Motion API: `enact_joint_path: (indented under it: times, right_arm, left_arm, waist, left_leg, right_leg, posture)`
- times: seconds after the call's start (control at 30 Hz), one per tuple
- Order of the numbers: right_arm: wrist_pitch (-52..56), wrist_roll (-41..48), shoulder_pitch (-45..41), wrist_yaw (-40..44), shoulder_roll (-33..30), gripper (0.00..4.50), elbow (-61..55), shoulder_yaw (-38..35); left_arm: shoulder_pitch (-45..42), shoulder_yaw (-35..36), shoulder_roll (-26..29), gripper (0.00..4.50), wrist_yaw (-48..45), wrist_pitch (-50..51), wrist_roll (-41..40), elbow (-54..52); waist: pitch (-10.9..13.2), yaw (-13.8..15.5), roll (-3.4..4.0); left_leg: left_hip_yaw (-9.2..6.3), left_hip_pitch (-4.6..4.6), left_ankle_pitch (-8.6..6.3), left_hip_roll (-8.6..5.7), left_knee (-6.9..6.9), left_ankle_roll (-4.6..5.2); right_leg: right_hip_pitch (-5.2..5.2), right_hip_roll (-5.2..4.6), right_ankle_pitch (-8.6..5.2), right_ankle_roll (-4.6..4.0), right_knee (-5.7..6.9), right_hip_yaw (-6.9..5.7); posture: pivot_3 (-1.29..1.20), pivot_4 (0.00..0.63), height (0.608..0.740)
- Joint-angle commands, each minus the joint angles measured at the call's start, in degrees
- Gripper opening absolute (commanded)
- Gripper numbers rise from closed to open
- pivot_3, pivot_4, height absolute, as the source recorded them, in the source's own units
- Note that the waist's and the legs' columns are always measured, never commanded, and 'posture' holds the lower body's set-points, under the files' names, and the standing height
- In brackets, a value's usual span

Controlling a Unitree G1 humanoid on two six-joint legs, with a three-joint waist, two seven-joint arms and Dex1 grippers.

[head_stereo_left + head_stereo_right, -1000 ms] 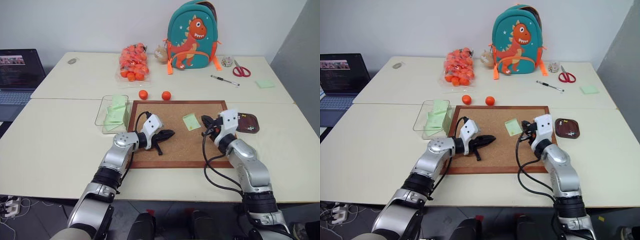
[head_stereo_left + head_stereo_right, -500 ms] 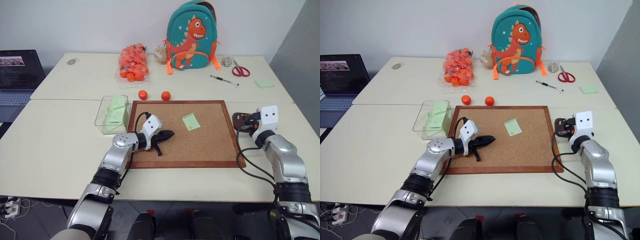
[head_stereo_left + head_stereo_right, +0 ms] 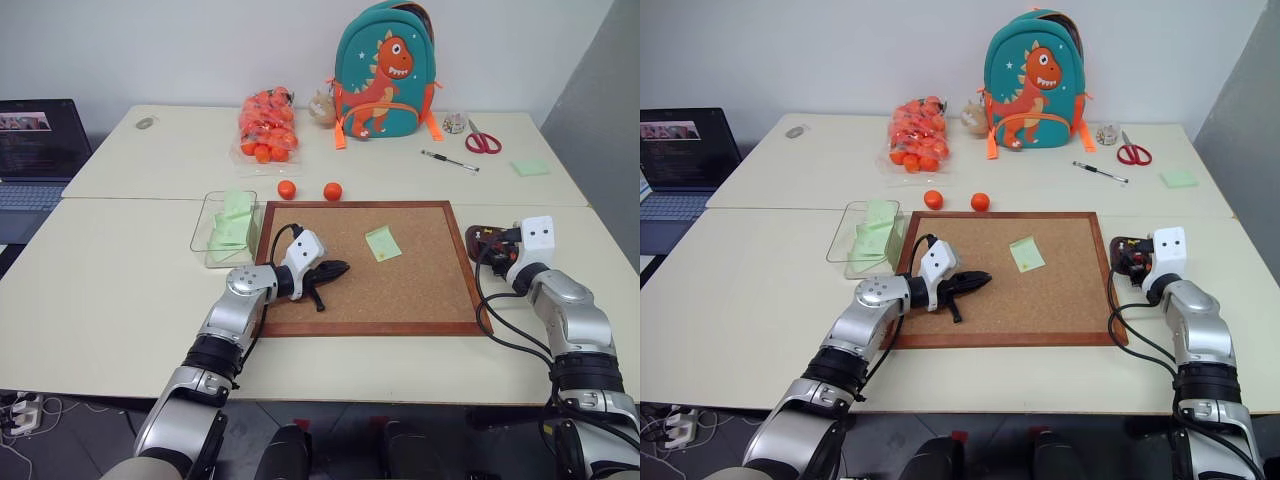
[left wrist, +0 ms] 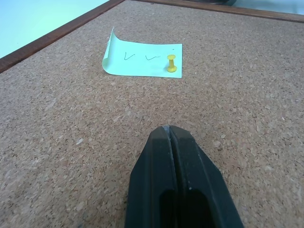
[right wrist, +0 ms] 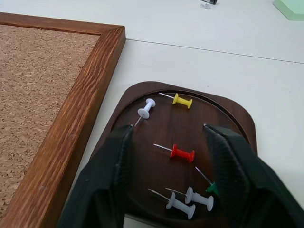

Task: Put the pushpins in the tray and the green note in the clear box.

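A thin, light green note (image 4: 142,59) lies pinned on the cork board (image 3: 420,290) by a tiny yellow pin (image 4: 171,63), best pinched at its head; left fingers (image 4: 176,156) are clenched empty, right fingers (image 5: 223,156) spread above the tray (image 5: 237,118) of loose pins.

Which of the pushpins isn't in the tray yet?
The yellow pushpin standing upright in the green note on the cork board. The others, red, white, green and another yellow one, already lie in the tray.
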Motion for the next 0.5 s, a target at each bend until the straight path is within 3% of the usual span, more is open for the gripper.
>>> enact_joint_path:
  times: [0.03,0.1,0.23,0.37,0.5]
  right_arm:
    - [-2.4,0.4,-0.2,-0.5,-1.1,3.49,-5.2,-1.8]
    - [-2.6,1.8,0.9,0.1,-0.7,3.91,-10.7,-2.3]
    - [0.5,5.5,3.5,2.8,1.1,3.91,-20.7,-0.5]
    - [3.9,7.5,6.1,5.5,4.9,3.91,-29.3,7.4]
    - [3.7,4.7,6.5,6.2,8.1,3.91,-29.7,15.5]
  left_arm:
    - [0.7,-1.4,-0.2,0.00,0.0,0.4,1.2,1.1]
    - [0.8,-1.3,-0.2,0.00,0.0,0.3,1.2,1.1]
    - [0.8,-1.2,-0.1,0.00,0.1,0.2,1.2,1.3]
    - [0.6,-1.3,-0.2,0.00,-0.1,-0.1,1.2,1.8]
    - [0.3,-1.4,-0.5,0.00,0.0,-0.2,1.3,2.2]
  waist:
    - [0.0,0.0,0.00]
    - [0.0,0.0,0.01]
    - [0.0,0.0,0.01]
    - [0.0,-0.1,0.02]
    - [0.0,0.0,0.03]
  left_leg:
    - [0.00,0.00,0.00,0.00,0.00,0.00]
    - [0.00,0.00,0.00,0.00,0.00,0.00]
    - [-0.04,-0.02,0.00,0.00,-0.01,0.00]
    - [-0.08,0.01,0.00,0.02,0.00,0.00]
    - [-0.08,0.01,0.00,0.01,0.03,0.00]
  right_leg:
    - [0.00,0.00,0.00,0.00,0.00,0.00]
    - [0.00,0.00,0.00,0.00,0.00,0.01]
    - [0.00,0.00,0.00,0.00,-0.01,-0.02]
    - [0.04,0.02,0.00,0.00,-0.02,-0.06]
    - [0.03,0.02,0.00,0.00,0.01,-0.05]
  posture:
    - [0.00,0.150,0.740]
    - [0.00,0.150,0.740]
    - [0.00,0.150,0.740]
    - [0.00,0.150,0.740]
    - [0.00,0.150,0.740]
